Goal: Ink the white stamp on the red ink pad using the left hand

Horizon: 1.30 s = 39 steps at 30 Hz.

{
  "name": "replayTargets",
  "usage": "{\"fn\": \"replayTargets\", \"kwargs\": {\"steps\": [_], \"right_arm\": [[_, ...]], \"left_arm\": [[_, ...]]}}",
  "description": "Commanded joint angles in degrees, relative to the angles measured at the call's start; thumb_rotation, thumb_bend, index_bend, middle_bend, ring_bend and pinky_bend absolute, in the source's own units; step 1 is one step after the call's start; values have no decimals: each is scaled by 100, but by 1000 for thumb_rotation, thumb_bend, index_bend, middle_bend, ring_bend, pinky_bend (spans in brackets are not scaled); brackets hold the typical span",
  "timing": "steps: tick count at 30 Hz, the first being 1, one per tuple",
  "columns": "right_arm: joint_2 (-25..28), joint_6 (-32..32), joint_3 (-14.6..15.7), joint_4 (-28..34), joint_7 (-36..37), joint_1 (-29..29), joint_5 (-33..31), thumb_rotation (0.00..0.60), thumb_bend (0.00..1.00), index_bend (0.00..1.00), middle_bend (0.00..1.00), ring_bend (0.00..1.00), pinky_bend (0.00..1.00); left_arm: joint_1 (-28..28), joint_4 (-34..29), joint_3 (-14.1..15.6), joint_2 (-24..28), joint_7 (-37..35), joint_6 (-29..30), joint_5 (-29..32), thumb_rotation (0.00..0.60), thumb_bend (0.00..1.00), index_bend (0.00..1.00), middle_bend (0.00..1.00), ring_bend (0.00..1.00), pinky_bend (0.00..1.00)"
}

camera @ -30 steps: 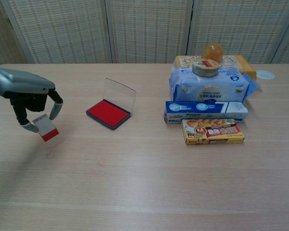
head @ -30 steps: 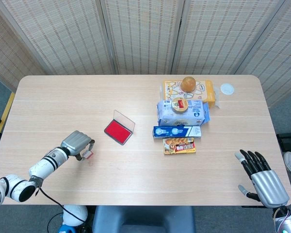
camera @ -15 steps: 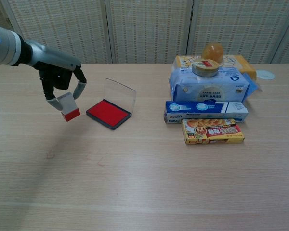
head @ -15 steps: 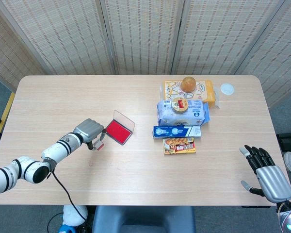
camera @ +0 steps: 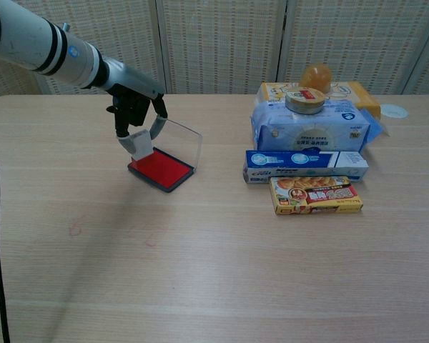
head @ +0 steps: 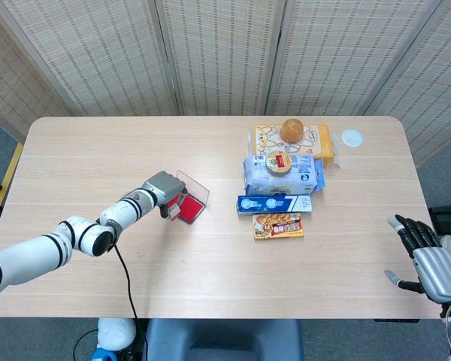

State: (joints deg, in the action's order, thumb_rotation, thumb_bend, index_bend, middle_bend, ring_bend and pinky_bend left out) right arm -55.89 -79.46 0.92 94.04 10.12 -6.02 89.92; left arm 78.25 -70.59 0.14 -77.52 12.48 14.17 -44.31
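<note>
The pale wood-grain surface (head: 225, 256) is a long rounded-corner rectangle with a smooth matte top, backed by woven cream folding screens (head: 218, 53). On its far right part sits a cluster of packaged goods: a soft blue plastic pack of wipes (camera: 309, 127) with a round tin (camera: 304, 100) on top, a flat yellow carton (head: 293, 139) behind it carrying a glossy orange ball-shaped item (camera: 315, 74), then a slim blue-and-white box (camera: 305, 166) and a smaller yellow printed box (camera: 316, 195) lying nearer the front edge. A small white round lid (head: 352, 138) lies beyond them near the far right corner. Left of the cluster the red ink pad (camera: 159, 168) lies open, a shallow dark-framed tray filled with flat red felt, its clear hinged lid (camera: 179, 141) standing up behind it. The left robot hand (camera: 137, 114), dark-fingered with a grey metallic back on a white banded arm, pinches the small white block-shaped stamp (camera: 139, 143) from above; the stamp hangs tilted over the near left corner of the pad, and whether it touches the felt cannot be told. The right robot hand (head: 428, 262), grey-backed with dark fingers, holds nothing and hovers spread above the surface's right edge.
</note>
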Motion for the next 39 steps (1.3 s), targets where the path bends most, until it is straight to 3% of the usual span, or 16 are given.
{"fn": "replayTargets", "kwargs": {"steps": [1, 17, 28, 39], "right_arm": [[34, 7, -13, -33, 94, 7, -49, 600, 232, 0, 0, 0, 0], [99, 89, -92, -100, 332, 24, -300, 600, 233, 0, 0, 0, 0], [109, 184, -138, -138, 366, 4, -417, 600, 232, 0, 0, 0, 0], [94, 226, -156, -127, 305, -1, -457, 600, 233, 0, 0, 0, 0]], "left_arm": [[203, 404, 74, -303, -200, -204, 20, 600, 427, 875, 1000, 948, 812], [497, 1660, -85, -1066, -891, -822, -528, 600, 427, 876, 1000, 949, 812], [356, 2318, -472, -1494, -1248, -1158, -1105, 600, 428, 877, 1000, 950, 812], [133, 2577, -860, -1689, -1371, -1325, -1678, 600, 428, 878, 1000, 951, 813]]}}
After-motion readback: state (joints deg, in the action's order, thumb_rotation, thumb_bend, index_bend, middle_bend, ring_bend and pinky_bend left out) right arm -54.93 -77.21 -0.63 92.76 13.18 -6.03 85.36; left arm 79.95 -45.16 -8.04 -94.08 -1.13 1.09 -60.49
